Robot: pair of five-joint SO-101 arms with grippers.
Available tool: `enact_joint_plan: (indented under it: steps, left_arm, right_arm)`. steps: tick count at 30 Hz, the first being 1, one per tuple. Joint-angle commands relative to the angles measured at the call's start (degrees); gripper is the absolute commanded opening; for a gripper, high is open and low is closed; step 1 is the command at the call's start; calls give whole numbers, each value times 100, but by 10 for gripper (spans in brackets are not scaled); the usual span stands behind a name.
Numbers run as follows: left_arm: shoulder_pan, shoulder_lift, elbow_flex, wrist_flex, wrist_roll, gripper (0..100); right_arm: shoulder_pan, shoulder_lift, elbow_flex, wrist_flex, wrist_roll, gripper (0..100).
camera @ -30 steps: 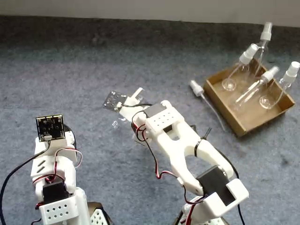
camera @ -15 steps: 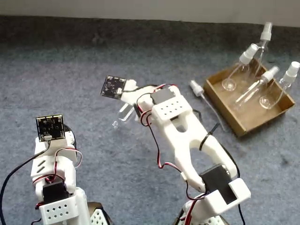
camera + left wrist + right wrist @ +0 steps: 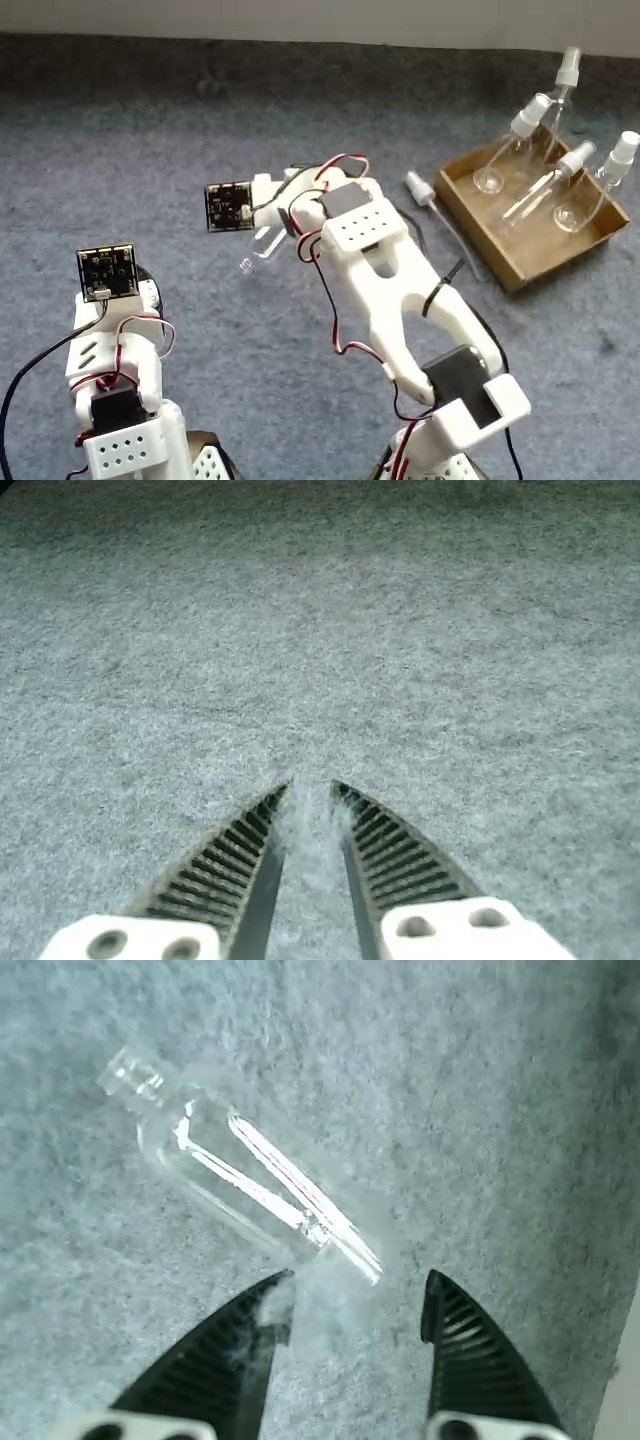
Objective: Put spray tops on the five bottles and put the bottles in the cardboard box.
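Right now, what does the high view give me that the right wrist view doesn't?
High view adds: the cardboard box holding four capped bottles, a loose spray top on the carpet beside the box, and the left arm.
Right wrist view adds: the right gripper open, just short of the base of the uncapped bottle, whose bare threaded neck points away.
Both: that bottle lying on its side on the grey carpet.
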Motion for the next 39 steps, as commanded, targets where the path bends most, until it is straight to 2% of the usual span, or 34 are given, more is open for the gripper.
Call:
enact_joint_plan:
  steps: [1, 4, 9, 22, 39]
  left_arm:
    - [110, -48, 101, -105, -62, 18]
    - [110, -48, 101, -105, -123, 18]
    - [110, -48, 101, -105, -651, 17]
    - [110, -48, 101, -105, -659, 15]
    - [110, -48, 101, -105, -659, 14]
  right_arm:
    - [-198, 198, -171, -163, 273, 185]
    - [-198, 611, -180, -163, 457, 185]
    - [-224, 875, -180, -585, 475, 187]
    - [-734, 1059, -145, -646, 747, 187]
    - [-690, 1455, -127, -611, 756, 188]
